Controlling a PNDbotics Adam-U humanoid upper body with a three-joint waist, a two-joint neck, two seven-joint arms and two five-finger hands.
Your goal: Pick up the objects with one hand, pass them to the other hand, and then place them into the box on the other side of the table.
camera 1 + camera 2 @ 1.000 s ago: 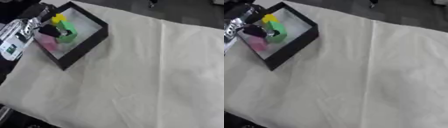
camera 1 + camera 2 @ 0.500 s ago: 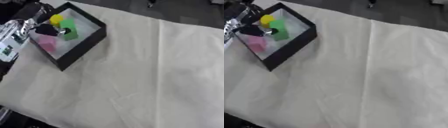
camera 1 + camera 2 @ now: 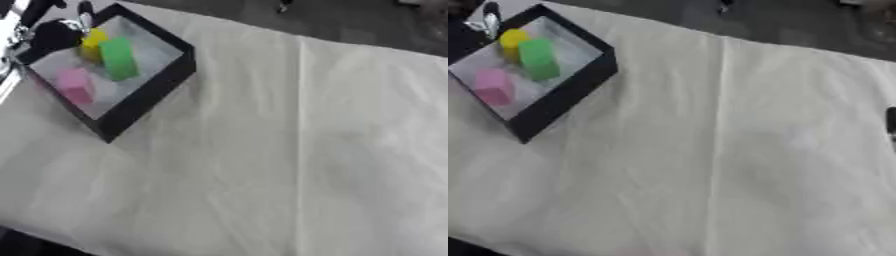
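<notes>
White cloth covers the bench (image 3: pixel 289 150) in the left eye view. A black box (image 3: pixel 149 87) sits at its upper left, holding a yellow block (image 3: pixel 93 42), a green block (image 3: pixel 117 58) and a pink block (image 3: pixel 74 86). The left robot hand (image 3: pixel 54 34) shows dark at the box's far corner; whether its fingers are spread or curled cannot be told. In the right eye view, a dark sliver (image 3: pixel 891 121) shows at the right edge.
</notes>
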